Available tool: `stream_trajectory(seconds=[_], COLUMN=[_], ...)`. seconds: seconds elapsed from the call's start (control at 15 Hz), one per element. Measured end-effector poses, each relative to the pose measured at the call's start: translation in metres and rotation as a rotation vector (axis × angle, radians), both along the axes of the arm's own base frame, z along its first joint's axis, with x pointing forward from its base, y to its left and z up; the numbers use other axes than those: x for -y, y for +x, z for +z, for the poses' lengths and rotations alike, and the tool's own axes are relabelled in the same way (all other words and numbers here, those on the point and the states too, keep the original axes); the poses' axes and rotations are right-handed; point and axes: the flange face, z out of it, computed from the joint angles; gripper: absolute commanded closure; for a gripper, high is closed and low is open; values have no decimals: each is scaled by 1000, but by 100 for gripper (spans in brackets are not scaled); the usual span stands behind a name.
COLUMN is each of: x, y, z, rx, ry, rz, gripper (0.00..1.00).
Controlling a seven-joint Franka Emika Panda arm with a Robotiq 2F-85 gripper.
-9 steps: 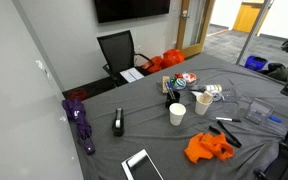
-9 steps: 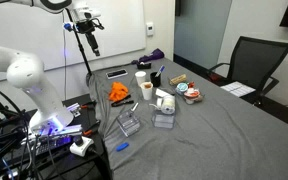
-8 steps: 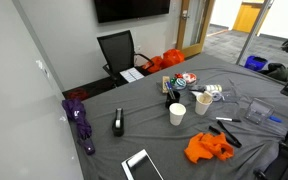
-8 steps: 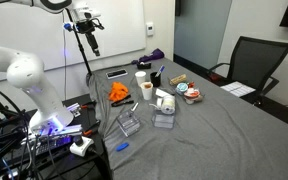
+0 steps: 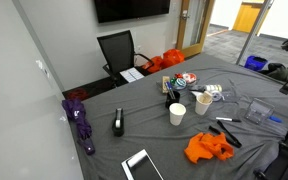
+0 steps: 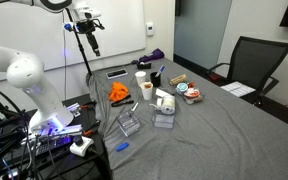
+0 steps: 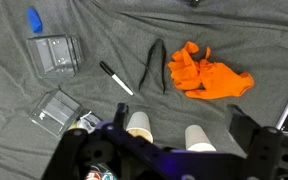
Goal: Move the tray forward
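Starting at the left of the wrist view, we find the clear square container (image 7: 54,52) near the top. Below it is what we take to be the tray (image 7: 54,110), see-through and shallow, flat on the cloth-covered table (image 7: 4,100) just beside a paper cup (image 7: 139,122). Further right lie a marker (image 7: 116,78) and then an orange glove (image 7: 209,68). Along the bottom edge the hand (image 7: 179,150) has its fingers spread wide with nothing between them. We judge the tray to be light, thin-walled plastic. It is stiff enough to pinch by one rim wall, but slick and easily tipped, so it should stay level. The wall facing the open table looks the best place to grip. In an exterior view the hand (image 6: 93,47) hangs high over the robot's end of the table, well apart from the tray (image 6: 164,120), a height the wrist view cannot convey. In an exterior view without the hand, the tray (image 5: 212,91) looks empty, near the round dish (image 5: 187,78).
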Motion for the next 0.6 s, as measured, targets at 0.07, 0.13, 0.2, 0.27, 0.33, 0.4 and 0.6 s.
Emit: stream_trajectory(seconds=[0.07, 0.13, 0.2, 0.27, 0.33, 0.4, 0.6], x=[5, 12, 21, 32, 43, 54, 86], y=[3, 7, 13, 21, 29, 38, 67], z=[0, 1, 0, -1, -3, -6, -15], rx=[8, 20, 33, 45, 55, 62, 71], ry=[17, 36, 55, 73, 91, 105, 132], rz=[-15, -37, -63, -95, -128, -163, -276], gripper=[0, 0, 0, 0, 0, 0, 0])
